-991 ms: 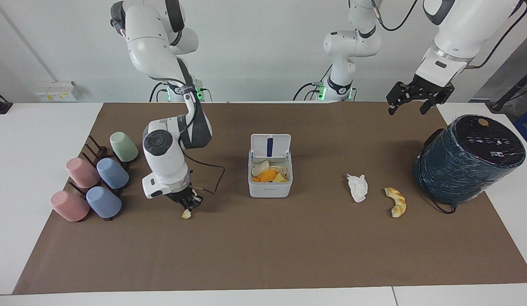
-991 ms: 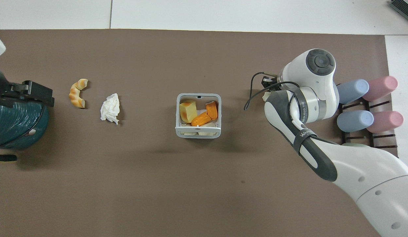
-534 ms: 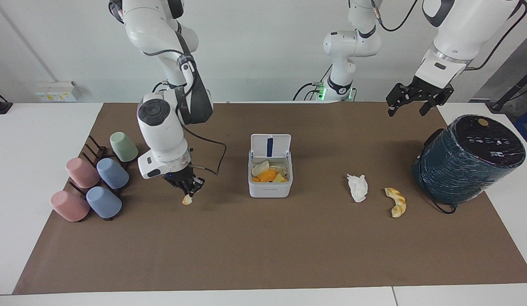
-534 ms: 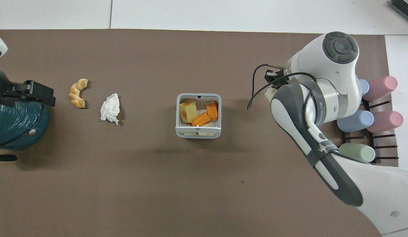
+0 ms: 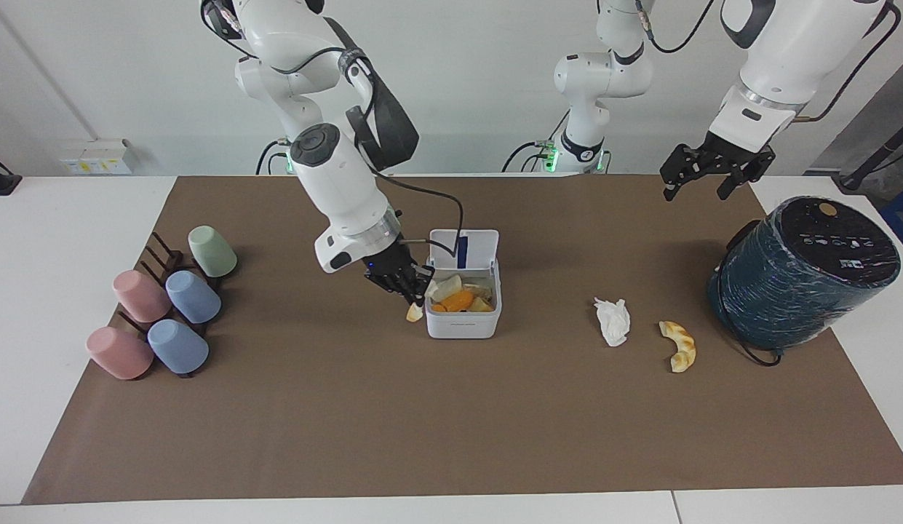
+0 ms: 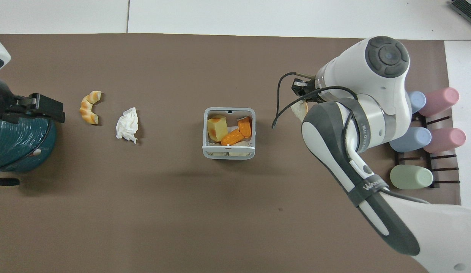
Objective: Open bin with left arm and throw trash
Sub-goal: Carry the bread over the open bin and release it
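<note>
Bin (image 5: 463,320) sits mid-mat, lid (image 5: 463,250) hinged up and standing on the edge nearer the robots, opening facing up. Inside: yellow and orange food scraps (image 6: 229,131).

Right end effector (image 5: 416,300) is raised just beside the bin, on the cup-rack side, fingers clamped on a small pale toast piece (image 5: 415,313). The piece hangs below the fingertips, in the air to the side of the bin, not over the opening. In the overhead view it is mostly hidden by the arm, so I can't read which way its long axis runs.

Left end effector (image 5: 701,175) is in the air with fingers spread and nothing between them, over the mat edge next to the dark-teal cylinder (image 5: 800,269); left arm is waiting.

Tissue (image 5: 613,320) lies crumpled on the mat beside the bin, toward the left arm's end of the desk, about level with the bin's front wall. Croissant piece (image 5: 679,345) lies just beside the tissue, further from the bin toward the cylinder; its long axis runs roughly toward and away from the robots, and it curves with the hollow side facing the tissue.

Cup rack (image 5: 164,306) with pink, blue and green cups lying on their sides is well apart from the bin, at the right arm's end.
</note>
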`<state>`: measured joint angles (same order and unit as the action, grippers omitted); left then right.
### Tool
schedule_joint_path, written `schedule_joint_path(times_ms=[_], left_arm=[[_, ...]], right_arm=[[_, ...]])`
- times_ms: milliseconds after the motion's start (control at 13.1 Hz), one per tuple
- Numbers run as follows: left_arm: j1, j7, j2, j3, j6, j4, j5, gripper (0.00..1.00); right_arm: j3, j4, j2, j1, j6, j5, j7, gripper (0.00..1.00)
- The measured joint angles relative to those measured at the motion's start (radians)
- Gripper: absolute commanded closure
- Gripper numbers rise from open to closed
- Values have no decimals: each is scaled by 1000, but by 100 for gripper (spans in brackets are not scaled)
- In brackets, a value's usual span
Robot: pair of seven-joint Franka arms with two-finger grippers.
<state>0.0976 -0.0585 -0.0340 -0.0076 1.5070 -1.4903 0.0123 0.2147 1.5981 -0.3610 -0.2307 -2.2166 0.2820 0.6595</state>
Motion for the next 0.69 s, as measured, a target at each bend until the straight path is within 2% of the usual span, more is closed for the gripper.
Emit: schedule_joint_path(times_ms=[305, 686], left_arm=[[0, 0, 5, 0, 12, -12, 0, 0], [0, 0, 20, 0, 101, -62, 0, 0]], right_arm=[[1, 21, -15, -77, -74, 49, 106, 100], [0, 87, -16, -84, -80, 49, 116, 100]])
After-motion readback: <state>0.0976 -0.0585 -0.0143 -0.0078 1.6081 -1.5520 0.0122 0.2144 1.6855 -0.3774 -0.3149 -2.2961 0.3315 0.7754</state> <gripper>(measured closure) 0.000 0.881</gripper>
